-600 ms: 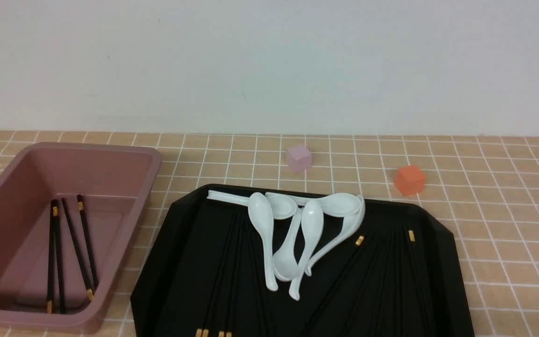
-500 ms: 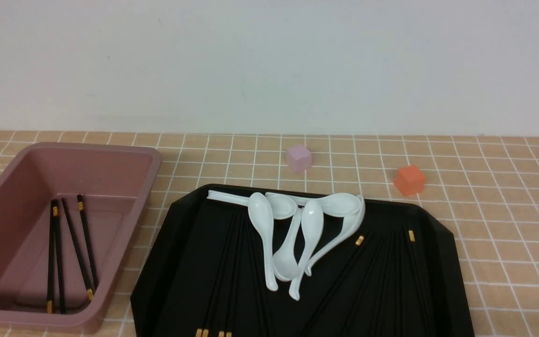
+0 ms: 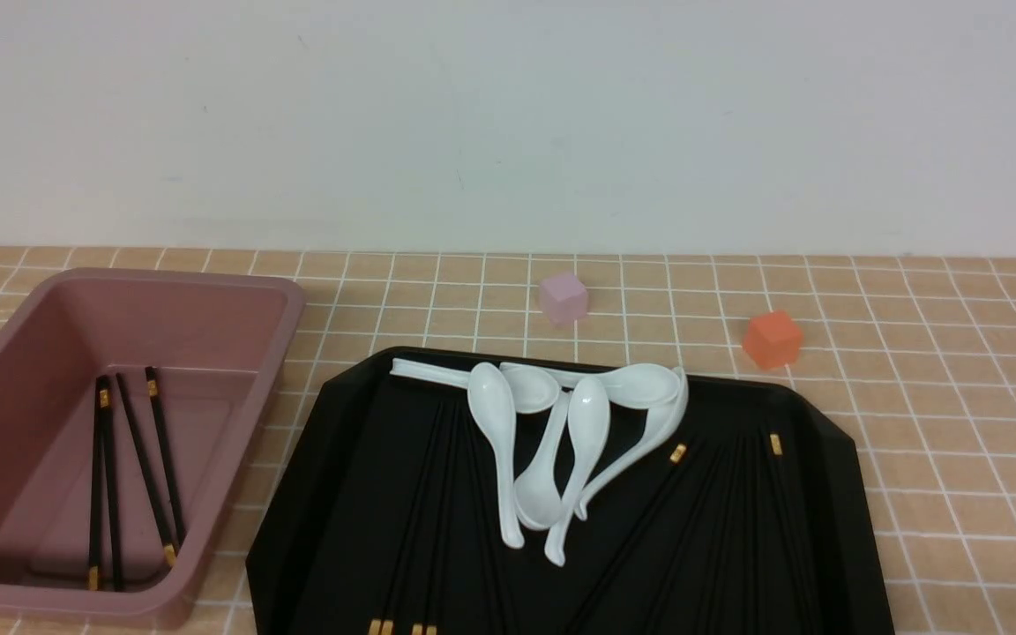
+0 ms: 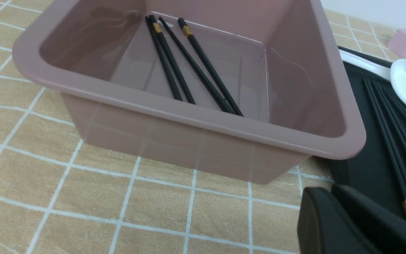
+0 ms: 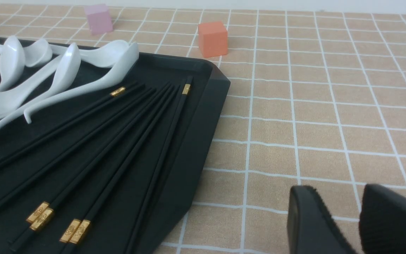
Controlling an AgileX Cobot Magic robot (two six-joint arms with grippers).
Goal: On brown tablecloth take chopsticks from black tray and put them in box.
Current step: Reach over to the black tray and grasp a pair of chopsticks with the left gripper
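The black tray (image 3: 318, 529) lies on the brown tablecloth (image 3: 958, 397), with several chopsticks (image 3: 424, 503) fanned out in it on both sides of a pile of spoons. The box (image 3: 292, 300) stands to the tray's left and holds several chopsticks (image 3: 148, 467) on its floor. Neither gripper shows in the front view. In the left wrist view my left gripper (image 4: 330, 188) is shut and empty, hovering over the cloth near the box's (image 4: 196, 114) near wall and the tray's corner (image 4: 365, 165). My right gripper (image 5: 340, 192) is open and empty over bare cloth, beside the tray's right edge (image 5: 203, 116).
Several white ceramic spoons (image 3: 561, 432) lie piled at the tray's far middle. A small pink cube (image 3: 563, 298) and an orange cube (image 3: 773, 339) sit on the cloth behind the tray. A white wall closes off the back.
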